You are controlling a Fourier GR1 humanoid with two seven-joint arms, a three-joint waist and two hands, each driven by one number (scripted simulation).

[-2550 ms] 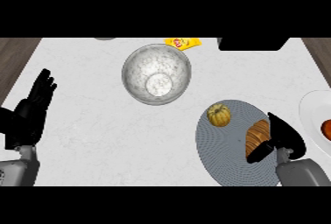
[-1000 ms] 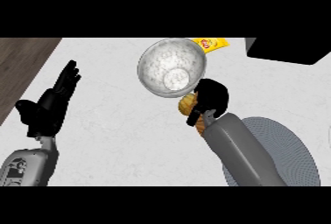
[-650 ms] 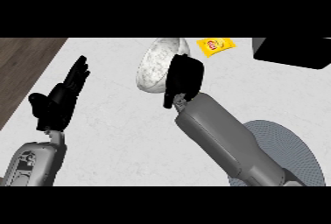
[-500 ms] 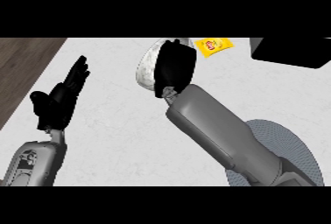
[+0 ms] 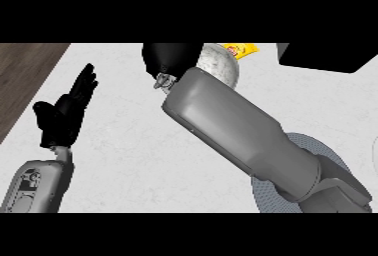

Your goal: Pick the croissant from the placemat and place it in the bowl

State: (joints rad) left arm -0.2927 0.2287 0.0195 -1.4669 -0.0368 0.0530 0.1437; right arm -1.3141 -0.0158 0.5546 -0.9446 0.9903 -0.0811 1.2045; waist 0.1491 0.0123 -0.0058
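Head view: right hand (image 5: pixel 173 57) poised at bowl (image 5: pixel 221 64) rim, likely for croissant release; grip unreadable, croissant hidden. Left hand (image 5: pixel 66 112) open, resting aside.

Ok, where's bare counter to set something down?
Bare counter lies between the left hand and the right forearm, and between the bowl, black box and placemat. Crowded at top centre: right hand, bowl, yellow packet.

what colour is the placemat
The placemat is grey with fine ribbing. It shows best in the head view, at lower right.
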